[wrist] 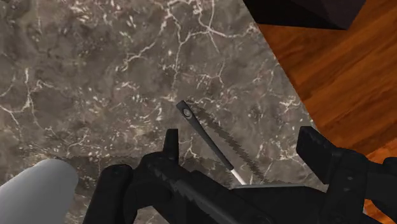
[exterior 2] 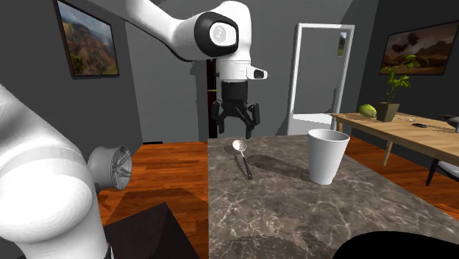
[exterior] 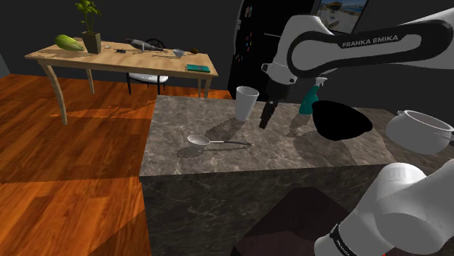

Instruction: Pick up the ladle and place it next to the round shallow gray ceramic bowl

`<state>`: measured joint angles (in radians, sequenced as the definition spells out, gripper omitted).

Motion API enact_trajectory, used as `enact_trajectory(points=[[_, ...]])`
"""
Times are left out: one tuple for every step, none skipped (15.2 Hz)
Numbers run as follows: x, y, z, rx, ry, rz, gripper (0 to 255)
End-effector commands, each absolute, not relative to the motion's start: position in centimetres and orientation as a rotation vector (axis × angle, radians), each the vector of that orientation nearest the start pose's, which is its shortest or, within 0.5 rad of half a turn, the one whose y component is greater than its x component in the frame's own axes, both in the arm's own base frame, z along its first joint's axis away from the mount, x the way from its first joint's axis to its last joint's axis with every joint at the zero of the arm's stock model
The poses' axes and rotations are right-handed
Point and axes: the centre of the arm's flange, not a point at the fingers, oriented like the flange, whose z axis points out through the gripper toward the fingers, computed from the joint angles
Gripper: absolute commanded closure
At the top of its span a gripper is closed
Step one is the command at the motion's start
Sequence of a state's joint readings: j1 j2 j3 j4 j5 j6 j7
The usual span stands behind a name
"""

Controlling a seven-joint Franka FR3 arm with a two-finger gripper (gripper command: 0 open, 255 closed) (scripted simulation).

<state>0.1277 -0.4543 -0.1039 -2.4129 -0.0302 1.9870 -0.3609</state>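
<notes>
Claw [exterior 2: 236,135] wide open and empty, hovering above ladle [exterior: 218,142] handle, ladle lying flat near table [exterior: 182,116] edge, cup [exterior: 246,102] nearby, black bowl [exterior: 342,120] well apart.

The counter [exterior: 218,120] is dark grey-brown stone veined with thin white lines, and the floor [exterior: 73,167] is glossy orange-brown planks. The ladle [exterior: 211,141] has a silvery scoop and a dark handle. The cup [exterior: 246,102] is pale grey-white, and the bowl [exterior: 342,122] and the tool [exterior 2: 236,132] are plain black.
</notes>
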Motion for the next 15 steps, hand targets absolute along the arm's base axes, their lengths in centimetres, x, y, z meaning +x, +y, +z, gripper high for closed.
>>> enact_trajectory(points=[[43.3, 1.8, 46.3, -3.042, -0.787, -0.060, 0], [44.2, 2.4, 45.5, -3.029, -0.861, -0.065, 0], [45.0, 3.0, 44.8, -3.015, -0.935, -0.071, 0], [45.8, 3.7, 44.0, -2.998, -1.008, -0.077, 0], [46.6, 4.4, 43.3, -2.980, -1.081, -0.082, 0], [47.4, 5.2, 42.5, -2.960, -1.154, -0.088, 0], [48.1, 5.9, 41.8, -2.938, -1.227, -0.093, 0], [48.8, 6.7, 41.0, -2.914, -1.299, -0.099, 0], [49.4, 7.6, 40.3, -2.888, -1.371, -0.104, 0], [50.1, 8.4, 39.5, -2.861, -1.442, -0.109, 0], [50.6, 9.3, 38.7, -2.831, -1.513, -0.115, 0], [51.2, 10.2, 38.0, -2.800, -1.583, -0.120, 0], [51.4, 10.5, 37.7, -2.790, -1.606, -0.122, 0], [51.4, 10.5, 37.2, -2.790, -1.606, -0.122, 0], [51.5, 10.5, 36.7, -2.790, -1.606, -0.122, 0]])
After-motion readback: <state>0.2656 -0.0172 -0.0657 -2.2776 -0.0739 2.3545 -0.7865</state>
